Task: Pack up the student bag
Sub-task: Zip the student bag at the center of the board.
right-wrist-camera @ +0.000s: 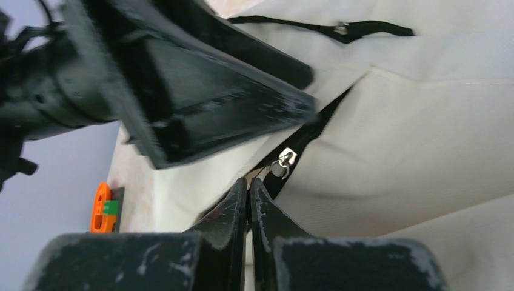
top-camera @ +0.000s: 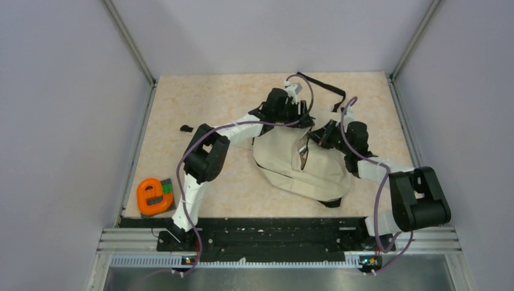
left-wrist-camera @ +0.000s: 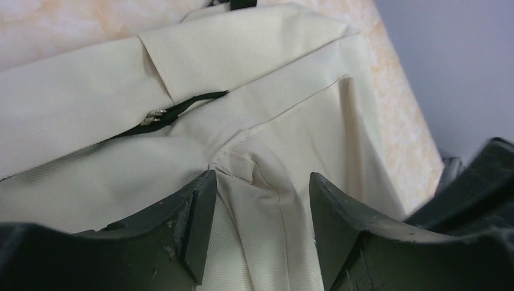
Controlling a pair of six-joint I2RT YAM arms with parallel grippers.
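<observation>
The student bag (top-camera: 303, 167), a cream backpack with black zippers, lies flat mid-table. My left gripper (top-camera: 300, 123) is at its far edge. In the left wrist view it (left-wrist-camera: 262, 182) is open, its fingers (left-wrist-camera: 197, 212) straddling a raised fold of the bag's fabric (left-wrist-camera: 267, 200). A closed black zipper with a silver pull (left-wrist-camera: 154, 117) lies beyond. My right gripper (top-camera: 316, 140) is at the bag's upper middle. In the right wrist view it (right-wrist-camera: 248, 182) is shut at the main zipper, with the silver pull ring (right-wrist-camera: 285, 162) just beyond its tips. The left gripper's body (right-wrist-camera: 212, 91) hangs close above.
An orange and green object (top-camera: 154, 195) sits on a dark base at the table's near left, also in the right wrist view (right-wrist-camera: 102, 208). A small black piece (top-camera: 186, 128) lies left of the arms. A black strap (top-camera: 324, 86) trails behind the bag. Grey walls enclose the table.
</observation>
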